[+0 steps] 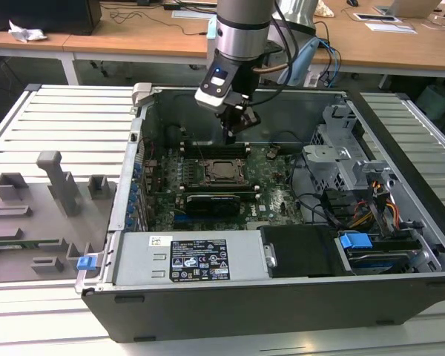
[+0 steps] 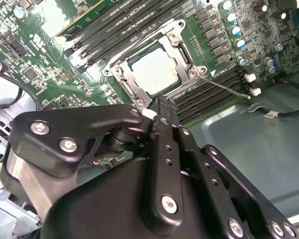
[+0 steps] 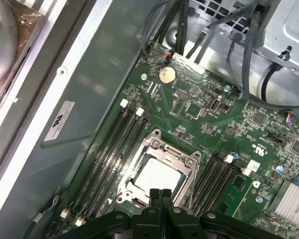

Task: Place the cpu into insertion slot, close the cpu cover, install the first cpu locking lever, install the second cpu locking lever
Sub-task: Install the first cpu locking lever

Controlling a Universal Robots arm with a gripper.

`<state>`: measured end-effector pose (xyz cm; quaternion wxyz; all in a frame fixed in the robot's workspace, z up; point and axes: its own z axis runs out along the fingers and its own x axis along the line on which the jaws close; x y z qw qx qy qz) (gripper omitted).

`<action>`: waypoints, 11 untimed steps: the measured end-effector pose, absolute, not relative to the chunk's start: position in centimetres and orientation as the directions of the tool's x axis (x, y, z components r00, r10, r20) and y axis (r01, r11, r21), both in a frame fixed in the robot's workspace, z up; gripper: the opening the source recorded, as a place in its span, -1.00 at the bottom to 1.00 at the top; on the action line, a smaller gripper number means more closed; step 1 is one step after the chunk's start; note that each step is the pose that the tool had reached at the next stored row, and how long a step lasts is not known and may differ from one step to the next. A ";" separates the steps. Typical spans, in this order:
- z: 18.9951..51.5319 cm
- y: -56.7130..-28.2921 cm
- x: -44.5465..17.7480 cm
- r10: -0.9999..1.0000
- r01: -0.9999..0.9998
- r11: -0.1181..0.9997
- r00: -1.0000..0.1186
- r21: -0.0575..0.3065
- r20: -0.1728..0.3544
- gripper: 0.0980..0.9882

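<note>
The cpu (image 3: 157, 175) (image 2: 154, 71) (image 1: 224, 170) lies flat in the insertion slot on the green motherboard, its silvery top showing. The cpu cover (image 3: 188, 160) (image 2: 120, 69) lies down around the chip as a metal frame, and the slot's pins are hidden beneath. From one socket corner a thin metal lever (image 2: 225, 87) sticks out over the memory slots. My gripper (image 1: 230, 136) (image 2: 160, 102) (image 3: 160, 192) hangs a little above the socket's edge, shut, with its black fingertips pressed together and nothing held.
Black memory slots (image 3: 114, 144) flank the socket on both sides. A memory module sits in front of it. The case holds a drive cage (image 1: 341, 159), cables (image 1: 371, 208) and a power supply (image 1: 185, 259). Grey fixtures (image 1: 44, 200) stand on the exterior view's left.
</note>
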<state>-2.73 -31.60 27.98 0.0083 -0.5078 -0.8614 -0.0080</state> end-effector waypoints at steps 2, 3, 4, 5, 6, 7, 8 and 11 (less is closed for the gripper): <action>28.0 -31.6 -2.7 0.868 0.868 0.496 -0.496 0.005 0.022 -0.98; 28.0 -31.6 -2.7 0.865 0.865 0.501 -0.501 0.005 0.022 -0.98; 28.0 -31.6 -2.7 0.860 0.861 0.509 -0.509 0.005 0.022 -0.98; 28.0 -31.6 -2.7 0.854 0.854 0.520 -0.520 0.005 0.022 -0.98; 28.0 -31.6 -2.7 0.848 0.848 0.529 -0.529 0.005 0.022 -0.98; 28.0 -31.6 -2.7 0.842 0.842 0.539 -0.539 0.005 0.022 -0.98; 28.0 -31.6 -2.7 0.838 0.838 0.546 -0.546 0.005 0.022 -0.98; 28.0 -31.6 -2.7 0.823 0.823 0.567 -0.567 0.005 0.023 -0.98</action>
